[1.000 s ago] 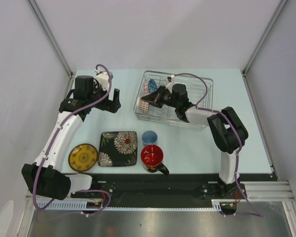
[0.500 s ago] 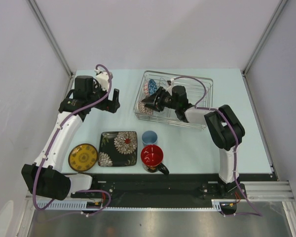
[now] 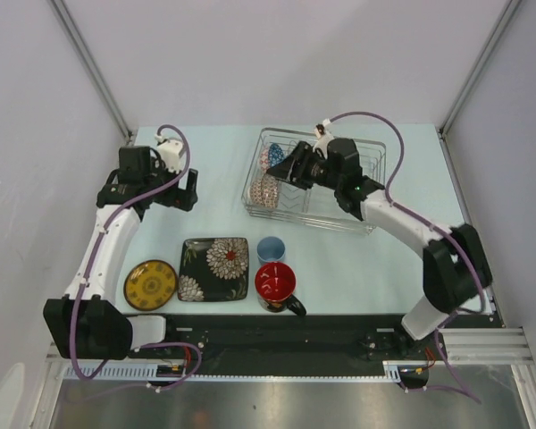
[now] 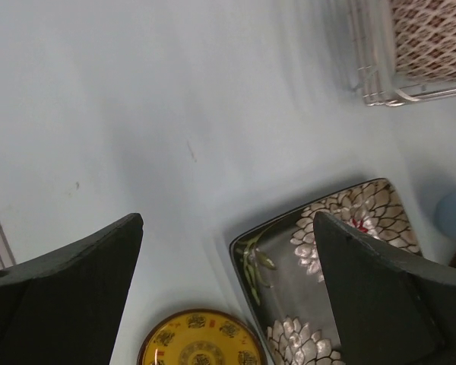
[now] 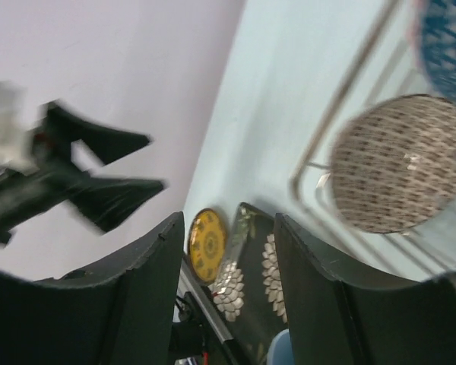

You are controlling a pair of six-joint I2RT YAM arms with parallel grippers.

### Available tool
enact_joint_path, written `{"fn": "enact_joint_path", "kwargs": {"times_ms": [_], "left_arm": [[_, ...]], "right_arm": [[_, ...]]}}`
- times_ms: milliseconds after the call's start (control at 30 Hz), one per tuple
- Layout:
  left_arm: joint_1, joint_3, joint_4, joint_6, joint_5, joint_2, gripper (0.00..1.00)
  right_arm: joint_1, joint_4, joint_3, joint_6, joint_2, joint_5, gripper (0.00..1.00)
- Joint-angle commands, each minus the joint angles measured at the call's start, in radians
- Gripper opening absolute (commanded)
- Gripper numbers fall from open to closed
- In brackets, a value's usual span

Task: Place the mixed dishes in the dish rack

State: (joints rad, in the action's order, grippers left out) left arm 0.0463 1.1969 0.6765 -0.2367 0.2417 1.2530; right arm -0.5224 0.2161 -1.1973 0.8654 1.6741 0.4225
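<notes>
The dish rack (image 3: 339,192) stands at the back right of the table. A beige-pink patterned bowl (image 3: 265,189) and a blue patterned bowl (image 3: 273,157) stand on edge in its left end. My right gripper (image 3: 287,169) hovers over that end, open and holding nothing; its wrist view shows the beige-pink bowl (image 5: 399,163) off to the right of the fingers (image 5: 156,274). My left gripper (image 3: 184,189) hangs open above bare table, left of the rack. On the table near me lie the yellow plate (image 3: 150,284), black floral plate (image 3: 215,268), light-blue cup (image 3: 271,249) and red-and-black mug (image 3: 276,283).
The left wrist view looks down on the yellow plate (image 4: 201,341) and the floral plate (image 4: 319,258), with the rack's corner (image 4: 380,95) at the top right. Grey walls enclose the table on three sides. The arm bases sit on a rail at the near edge.
My right gripper has opened and let go of the beige-pink bowl, which now rests in the rack; the right arm's elbow swung out to the right. The left gripper drifted slightly left.
</notes>
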Motion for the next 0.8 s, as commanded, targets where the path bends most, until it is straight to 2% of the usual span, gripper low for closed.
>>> {"fn": "enact_joint_path", "kwargs": {"times_ms": [0,133,167,300,367,500,767], "left_arm": [[-0.097,-0.049,0.009,-0.096,0.059,0.009,1.0],[-0.106,-0.105,0.001,-0.118,0.059,0.006,1.0],[-0.106,-0.109,0.0,-0.118,0.061,0.002,1.0],[-0.106,-0.111,0.006,-0.115,0.074,-0.001,1.0],[-0.106,-0.109,0.008,-0.115,0.077,-0.003,1.0],[-0.108,-0.117,0.014,-0.125,0.074,-0.004,1.0],[-0.112,-0.197,-0.003,-0.171,0.067,0.005,1.0]], "right_arm": [[-0.138,-0.176,-0.039,-0.144,-0.161,-0.117,0.55],[-0.348,-0.323,-0.047,-0.189,-0.169,-0.273,0.54],[-0.434,-0.377,-0.047,-0.213,-0.151,-0.31,0.54],[-0.586,-0.539,-0.079,-0.307,-0.077,-0.572,0.53],[-0.634,-0.615,-0.094,-0.33,-0.042,-0.639,0.54],[-0.636,-0.662,-0.105,-0.287,-0.01,-0.642,0.55],[-0.633,-0.621,-0.119,-0.252,0.064,-0.626,0.55]]}}
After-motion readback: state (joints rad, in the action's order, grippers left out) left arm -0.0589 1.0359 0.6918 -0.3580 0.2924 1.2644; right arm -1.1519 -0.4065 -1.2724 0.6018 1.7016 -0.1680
